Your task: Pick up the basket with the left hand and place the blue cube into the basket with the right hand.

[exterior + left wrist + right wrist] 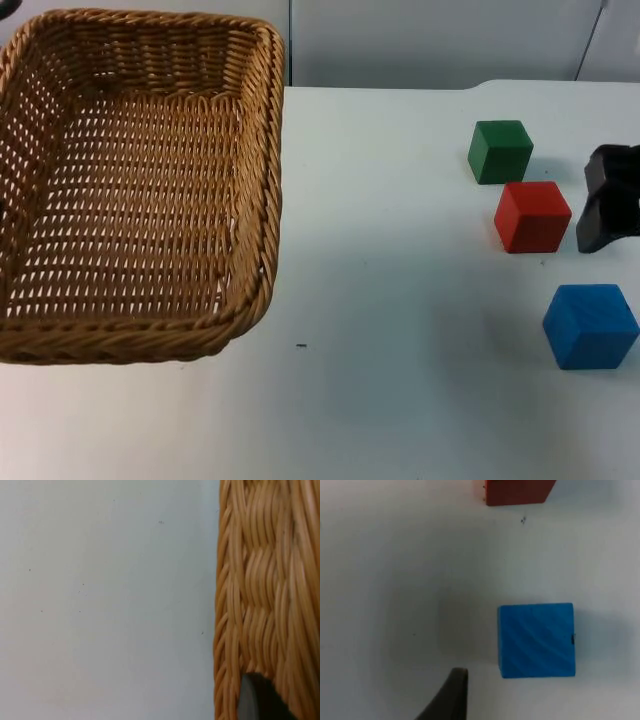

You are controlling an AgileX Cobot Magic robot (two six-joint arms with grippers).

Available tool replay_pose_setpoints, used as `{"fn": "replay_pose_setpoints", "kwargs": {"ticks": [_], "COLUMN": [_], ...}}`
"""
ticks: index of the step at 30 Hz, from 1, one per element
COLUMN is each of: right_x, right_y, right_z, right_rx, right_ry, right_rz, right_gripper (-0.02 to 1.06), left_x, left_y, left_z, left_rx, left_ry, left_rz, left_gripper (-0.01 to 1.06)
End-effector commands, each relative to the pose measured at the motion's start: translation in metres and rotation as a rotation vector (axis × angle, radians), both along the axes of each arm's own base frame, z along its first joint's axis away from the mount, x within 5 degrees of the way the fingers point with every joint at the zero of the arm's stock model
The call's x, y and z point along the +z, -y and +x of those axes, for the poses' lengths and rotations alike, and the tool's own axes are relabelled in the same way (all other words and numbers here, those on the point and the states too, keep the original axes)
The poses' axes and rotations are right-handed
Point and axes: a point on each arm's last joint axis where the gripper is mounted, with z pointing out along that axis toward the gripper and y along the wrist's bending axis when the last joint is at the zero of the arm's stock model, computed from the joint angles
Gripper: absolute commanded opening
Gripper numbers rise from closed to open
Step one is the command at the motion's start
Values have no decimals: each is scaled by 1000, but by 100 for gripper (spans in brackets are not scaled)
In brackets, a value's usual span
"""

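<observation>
The white table (400,250) carries everything, and nothing on it bears a brand, a label or any writing that can be read.

The wicker basket (140,180) is the largest thing there, a rectangular tray of woven cane. It appears raised and tilted above the table top. In the left wrist view its woven wall (265,580) stands right against a black fingertip of the left gripper (255,700), which is at the basket's outer side. Whether that gripper's jaws are clamped on the rim or merely beside it cannot be told.

The blue cube (590,325) rests on the table, well apart from the basket. It lies near the right gripper (610,205), on the side toward the table's front edge, and is not touching it. In the right wrist view the blue cube (536,640) sits just ahead of one black fingertip (452,695) and to the side of it, apart from it and not held. The right gripper's jaws are apart.

The red cube (532,215) stands just beside the right gripper, between it and the basket. The green cube (500,150) sits just beyond the red one, toward the partition wall (430,40).
</observation>
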Motion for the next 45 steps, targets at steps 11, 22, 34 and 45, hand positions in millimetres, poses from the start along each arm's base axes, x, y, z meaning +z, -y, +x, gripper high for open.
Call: {"fn": "replay_pose_setpoints", "kwargs": {"ticks": [11, 22, 34, 45], "right_x": [-64, -103, -107, -90], "right_y": [-11, -18, -9, -6], "right_z": [22, 31, 33, 35], "right_rx": [12, 40, -49, -67], "right_ry": [-110, -138, -130, -62], "right_rz": [-7, 9, -71, -77], "right_gripper": [100, 99, 43, 0], "left_x": [5, 5, 5, 5], "left_y": [2, 3, 3, 2], "left_z": [0, -1, -1, -1], "left_rx": [6, -1, -2, -1], "left_ry": [22, 19, 19, 20], "left_rz": [-36, -40, -38, -37], "left_gripper": [0, 0, 0, 0]}}
